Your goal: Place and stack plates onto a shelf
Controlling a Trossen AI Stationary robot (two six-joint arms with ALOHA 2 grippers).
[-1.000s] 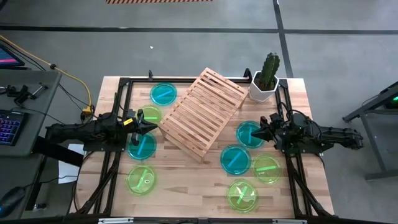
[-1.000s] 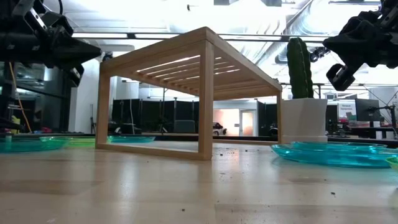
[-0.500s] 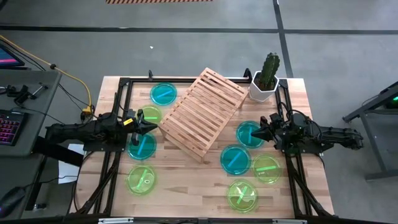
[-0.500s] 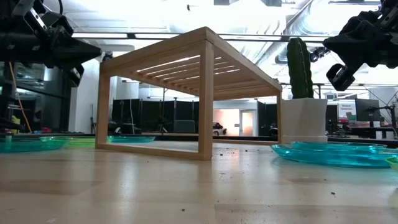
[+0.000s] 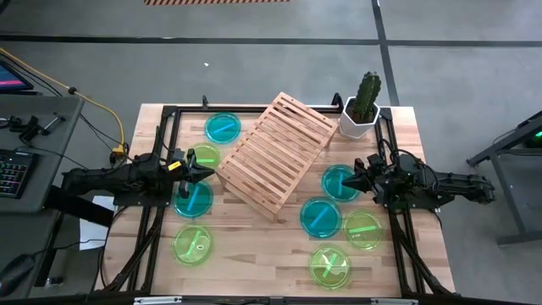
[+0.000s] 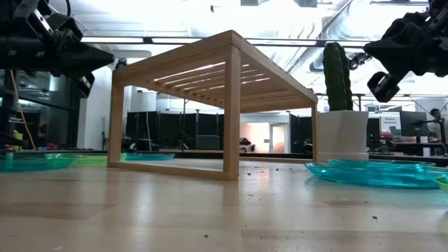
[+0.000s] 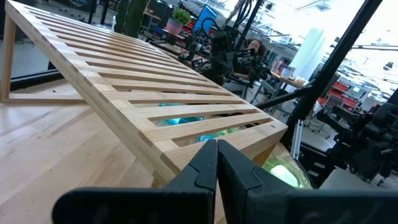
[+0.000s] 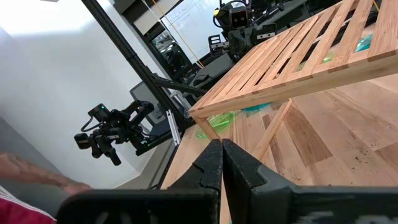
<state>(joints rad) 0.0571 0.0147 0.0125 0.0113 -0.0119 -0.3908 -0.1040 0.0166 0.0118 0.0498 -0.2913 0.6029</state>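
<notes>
The light wooden slatted shelf (image 5: 275, 152) stands on its legs at the table's middle, turned diagonally. Several teal and lime-green plates lie flat on the table. On the left are a teal plate (image 5: 223, 128), a green plate (image 5: 203, 157), a teal plate (image 5: 193, 199) and a green plate (image 5: 192, 246). On the right are two teal plates (image 5: 339, 182) (image 5: 321, 217) and two green plates (image 5: 363, 230) (image 5: 329, 266). My left gripper (image 5: 207, 172) (image 7: 217, 149) hovers shut beside the shelf's left edge. My right gripper (image 5: 349, 180) (image 8: 222, 146) hovers shut over the teal plate on the right.
A cactus in a white pot (image 5: 362, 106) stands at the far right corner, close to the shelf. Black frame rails (image 5: 165, 135) run along the table's left and right sides. A person's hand (image 8: 37, 174) shows beyond the table in the right wrist view.
</notes>
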